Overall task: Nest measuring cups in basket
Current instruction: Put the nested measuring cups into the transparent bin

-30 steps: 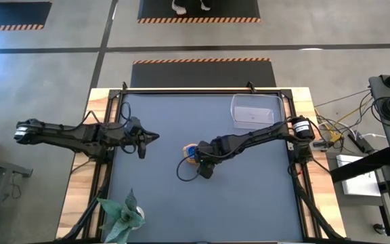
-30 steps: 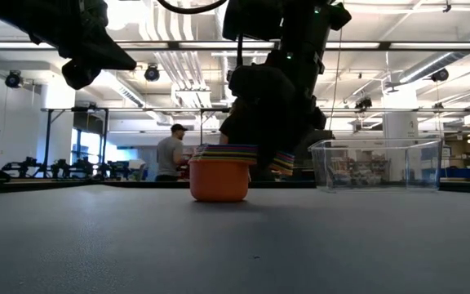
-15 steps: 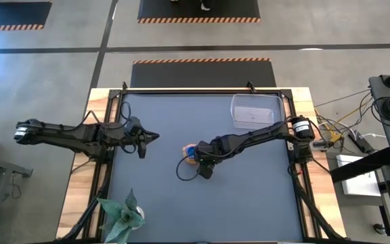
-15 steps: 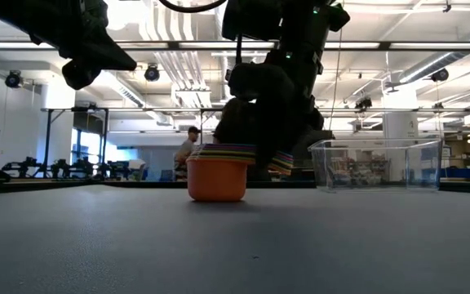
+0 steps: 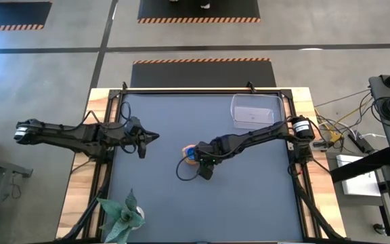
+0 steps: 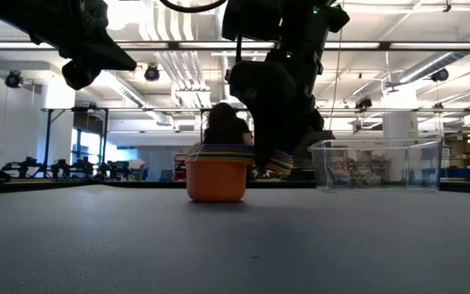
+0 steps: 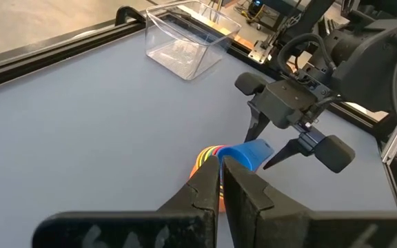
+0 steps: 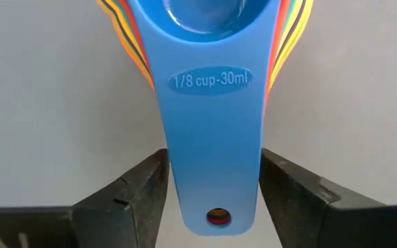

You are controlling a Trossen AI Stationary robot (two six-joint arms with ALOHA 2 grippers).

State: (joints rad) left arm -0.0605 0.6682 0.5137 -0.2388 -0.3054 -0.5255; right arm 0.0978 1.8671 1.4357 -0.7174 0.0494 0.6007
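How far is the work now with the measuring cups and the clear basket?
Done: the measuring cups look nested in one stack on the table, the blue 1/8 cup on top. In hand: the right gripper has its open fingers on both sides of the stacked handles. The left gripper waits shut at the table's left. Left: move the stack into the clear basket, which holds no cups.

The right arm is covering most of the nested measuring cups (image 5: 191,152) in the high view, leaving only a sliver of orange and blue showing. In the low view, the right gripper (image 6: 277,122) is blocking the handles behind the orange cup (image 6: 216,179), and a person (image 6: 225,129) beyond the table is appearing only as a dark silhouette. In the right wrist view, the blue cup (image 8: 214,103) is being cut off at the frame edge, hiding part of its bowl.
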